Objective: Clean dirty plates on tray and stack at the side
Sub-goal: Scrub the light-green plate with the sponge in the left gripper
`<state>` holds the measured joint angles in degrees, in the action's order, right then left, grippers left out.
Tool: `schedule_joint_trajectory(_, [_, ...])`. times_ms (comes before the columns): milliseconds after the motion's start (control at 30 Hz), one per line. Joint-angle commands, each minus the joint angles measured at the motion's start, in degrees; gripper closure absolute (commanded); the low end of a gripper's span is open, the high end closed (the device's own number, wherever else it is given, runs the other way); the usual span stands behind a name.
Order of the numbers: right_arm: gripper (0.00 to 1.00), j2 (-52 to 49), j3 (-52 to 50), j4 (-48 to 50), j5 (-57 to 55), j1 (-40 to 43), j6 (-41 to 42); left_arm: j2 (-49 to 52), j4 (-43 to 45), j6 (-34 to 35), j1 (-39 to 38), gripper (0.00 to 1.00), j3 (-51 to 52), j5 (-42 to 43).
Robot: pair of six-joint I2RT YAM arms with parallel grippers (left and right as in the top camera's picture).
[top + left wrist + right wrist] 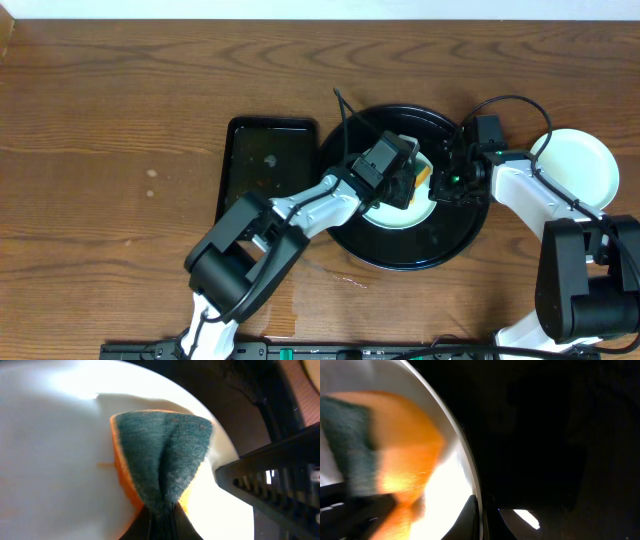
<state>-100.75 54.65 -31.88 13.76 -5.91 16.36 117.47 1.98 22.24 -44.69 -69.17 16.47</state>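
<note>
A pale plate (393, 214) lies on the large round black tray (440, 245). My left gripper (408, 186) is shut on an orange sponge with a green scrub face (160, 455) and presses it onto the plate's inside (50, 460); its jaws (161, 522) pinch the sponge's lower end. My right gripper (441, 187) is shut on the plate's right rim (465, 460), one finger on each side of the edge (481, 516). A second pale plate (580, 165) sits on the table right of the tray. A third plate is not in view.
A smaller rectangular black tray (268, 165) lies just left of the round tray, under my left arm. Bare wooden table (120, 150) spreads to the left and back. My right arm's fingers (270, 475) show in the left wrist view.
</note>
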Motion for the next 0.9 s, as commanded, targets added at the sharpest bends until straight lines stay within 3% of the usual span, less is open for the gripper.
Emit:
schedule_joint_trajectory(0, [0.99,-0.15,-1.2,-1.11,-1.46,-0.17,-0.13,0.83,0.11,1.88,-1.6,0.92,-0.76,5.42])
schedule_joint_trajectory(233, [0.99,-0.15,-1.2,-1.11,-1.46,-0.17,-0.13,2.1,-0.61,1.88,-3.87,0.92,-0.7,4.09])
schedule_joint_trajectory(533, [0.99,-0.15,-1.2,-1.2,-1.46,-0.17,-0.13,2.01,-2.99,-2.71,0.04,0.92,-0.72,-14.6])
schedule_joint_trajectory(733, [0.99,-0.13,-1.2,-1.33,-1.46,-0.17,-0.15,1.99,-4.22,-2.64,5.29,0.93,-0.72,-14.1])
schedule_joint_trajectory(867, [0.99,-0.15,-1.2,-1.31,-1.49,-0.17,-0.15,1.4,-10.86,-2.64,6.93,0.92,-0.72,-12.37])
